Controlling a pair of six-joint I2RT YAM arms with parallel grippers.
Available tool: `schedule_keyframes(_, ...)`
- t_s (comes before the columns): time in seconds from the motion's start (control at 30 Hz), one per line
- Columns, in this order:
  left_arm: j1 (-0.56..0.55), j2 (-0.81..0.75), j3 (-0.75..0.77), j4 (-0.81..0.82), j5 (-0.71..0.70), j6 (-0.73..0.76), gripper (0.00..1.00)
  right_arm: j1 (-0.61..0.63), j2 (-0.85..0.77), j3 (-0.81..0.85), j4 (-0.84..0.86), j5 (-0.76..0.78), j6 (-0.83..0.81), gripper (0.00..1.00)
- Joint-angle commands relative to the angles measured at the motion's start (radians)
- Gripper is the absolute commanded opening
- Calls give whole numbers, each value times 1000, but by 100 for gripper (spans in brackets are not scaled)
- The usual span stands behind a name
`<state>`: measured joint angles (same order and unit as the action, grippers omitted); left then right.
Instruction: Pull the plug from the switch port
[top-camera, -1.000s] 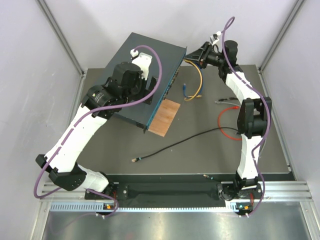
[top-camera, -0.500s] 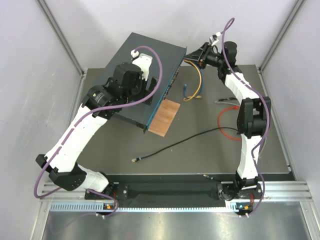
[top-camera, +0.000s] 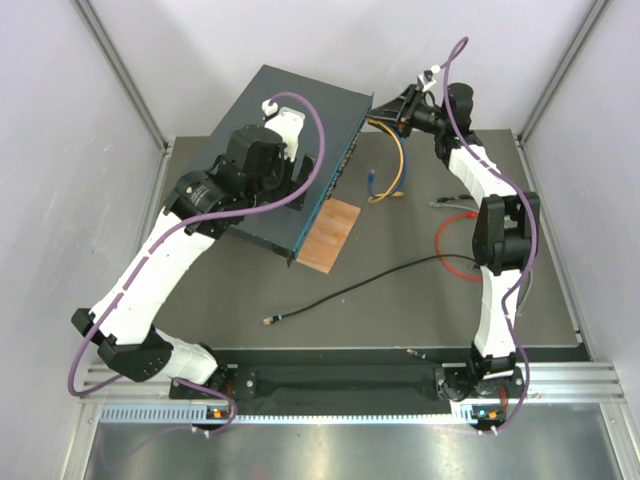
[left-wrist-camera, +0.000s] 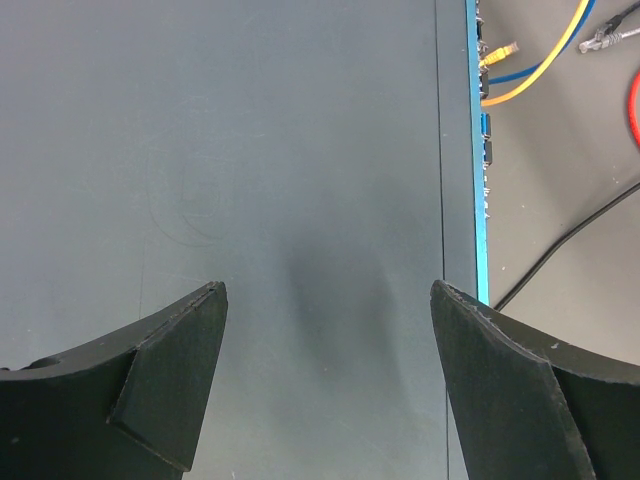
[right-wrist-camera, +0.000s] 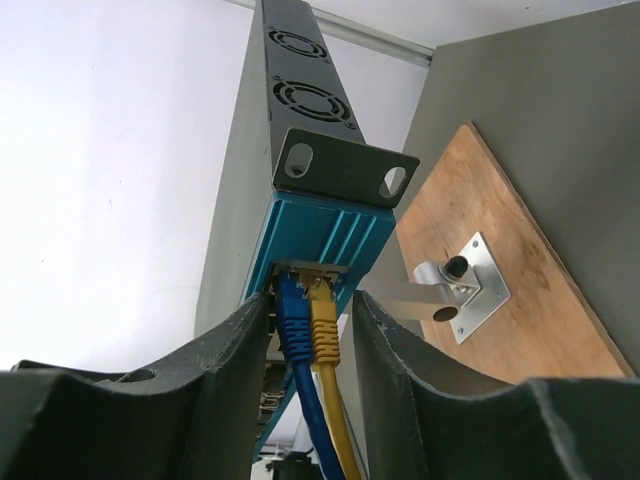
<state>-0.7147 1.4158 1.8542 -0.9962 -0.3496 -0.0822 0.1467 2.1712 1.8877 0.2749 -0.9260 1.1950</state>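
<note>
The switch (top-camera: 290, 110) is a flat dark blue-grey box lying at an angle at the back left, seen end-on in the right wrist view (right-wrist-camera: 315, 215). A blue plug (right-wrist-camera: 295, 320) and a yellow plug (right-wrist-camera: 325, 325) sit side by side in its ports. My right gripper (right-wrist-camera: 311, 298) straddles both plugs at the switch's far end (top-camera: 385, 110). Its left finger lies against the blue plug, and a narrow gap shows beside the yellow one. My left gripper (left-wrist-camera: 325, 290) stands wide open over the switch's flat top (left-wrist-camera: 300, 150), holding nothing.
A brown board (top-camera: 328, 233) with a metal bracket (right-wrist-camera: 470, 285) lies beside the switch's port face. A yellow cable (top-camera: 400, 165) loops from the ports over the table. A black cable (top-camera: 370, 285) runs across the table in front, and a red cable (top-camera: 455, 240) lies further to the right.
The right arm's elbow has edged very slightly to the left. The left arm, the plugs and the switch look the same.
</note>
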Motion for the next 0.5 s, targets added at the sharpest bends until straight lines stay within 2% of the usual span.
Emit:
schedule_keyframes(0.0, 4, -32, -4, 14, -9, 10, 88, 5, 15, 51, 38, 9, 11, 39)
schedule_keyframes(0.23, 4, -35, -4, 16, -12, 15, 88, 2, 27, 48, 92, 9, 58, 37)
schedule_keyframes(0.47, 4, -35, -6, 19, -9, 13, 88, -7, 42, 85, 80, 10, 86, 29)
